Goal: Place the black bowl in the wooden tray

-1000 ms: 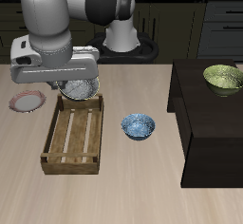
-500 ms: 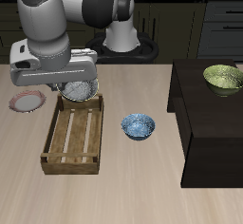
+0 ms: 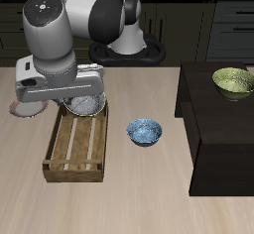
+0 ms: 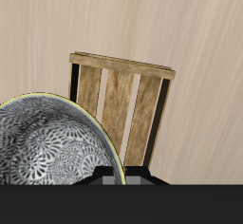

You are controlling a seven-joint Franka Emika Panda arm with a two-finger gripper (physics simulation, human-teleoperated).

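Note:
The black bowl (image 3: 86, 103), with a thin yellowish rim and a grey-white speckled inside, hangs tilted in my gripper (image 3: 75, 99). It is just above the far end of the wooden tray (image 3: 76, 145). The gripper is shut on the bowl's rim. In the wrist view the bowl's speckled inside (image 4: 49, 150) fills the near field, with the gripper (image 4: 112, 178) at its rim. The slatted wooden tray (image 4: 121, 100) lies below it on the table. The tray holds nothing.
A blue patterned bowl (image 3: 145, 131) sits on the table beside the tray. A green bowl (image 3: 233, 81) stands on a raised dark surface (image 3: 223, 129) at the table's side. A pinkish plate (image 3: 18, 108) lies partly hidden behind the gripper.
The arm has come toward the table's front edge and slightly lower, carrying the black bowl further over the tray's far end. Nothing else has moved.

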